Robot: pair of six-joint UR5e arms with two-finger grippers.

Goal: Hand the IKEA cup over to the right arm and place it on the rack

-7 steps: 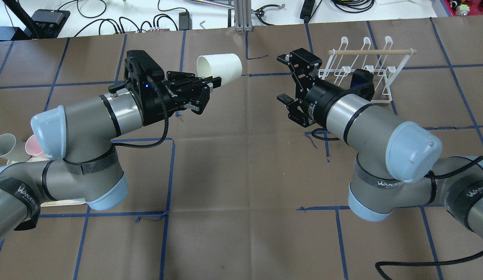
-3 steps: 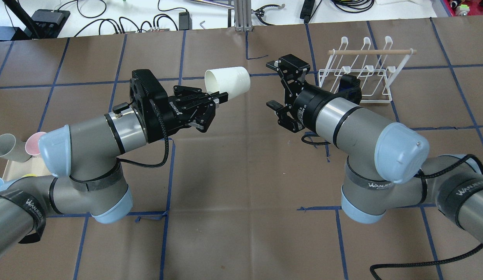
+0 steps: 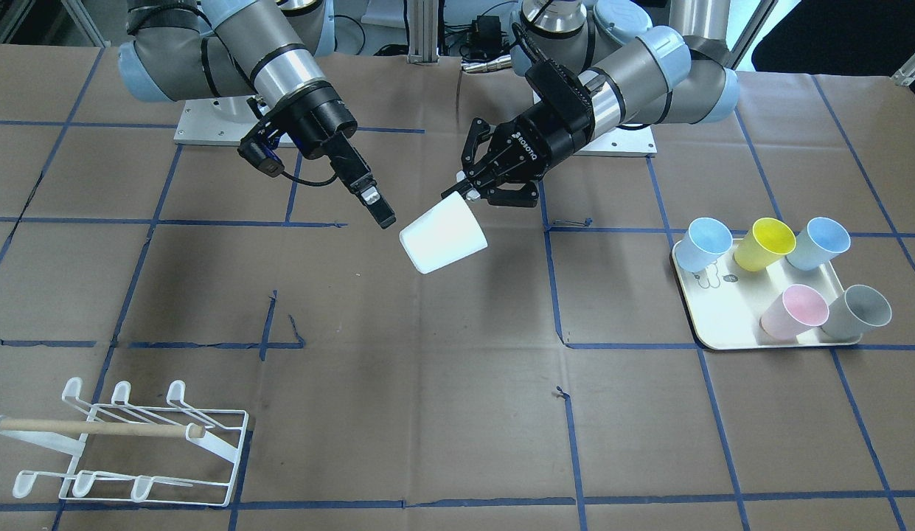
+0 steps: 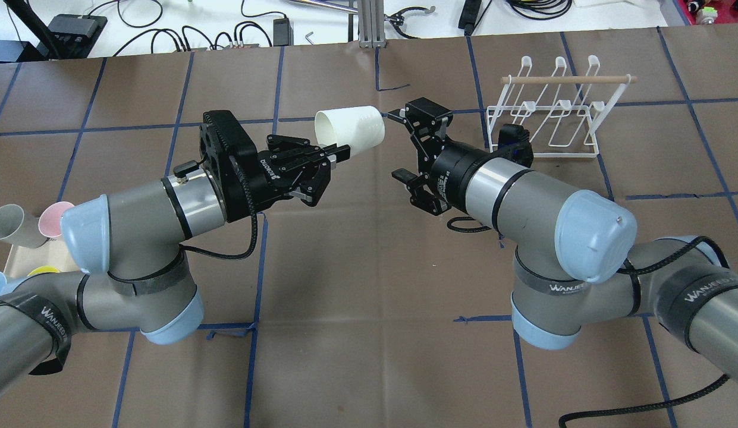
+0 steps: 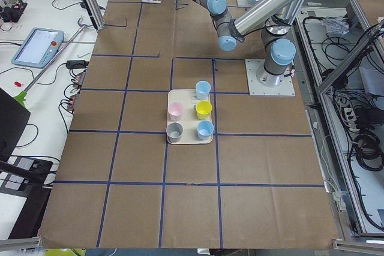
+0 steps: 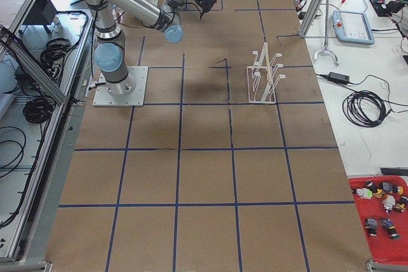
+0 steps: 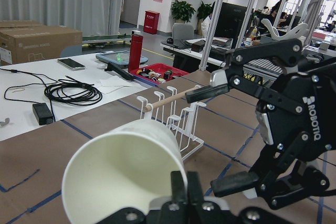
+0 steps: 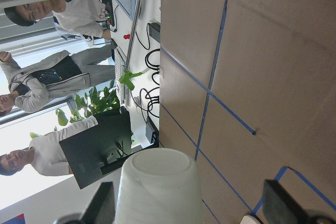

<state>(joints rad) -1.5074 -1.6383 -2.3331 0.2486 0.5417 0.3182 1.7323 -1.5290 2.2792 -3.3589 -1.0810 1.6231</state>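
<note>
Brown-papered table (image 4: pixel 369 297) with blue tape lines, seen from overhead. The right arm (image 4: pixel 523 196) reaches in just left of the white wire rack (image 4: pixel 565 79). The left arm (image 4: pixel 137 220) is farther left of the rack. The right gripper (image 4: pixel 398 144) is spread wide, just beside the base of the white cup (image 4: pixel 351 125). The left gripper (image 4: pixel 336 151) pinches the cup's rim, and the cup lies sideways in mid-air, left of the rack.

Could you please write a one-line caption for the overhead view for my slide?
Left gripper holds a white cup sideways, base toward the open right gripper, near the rack.
</note>
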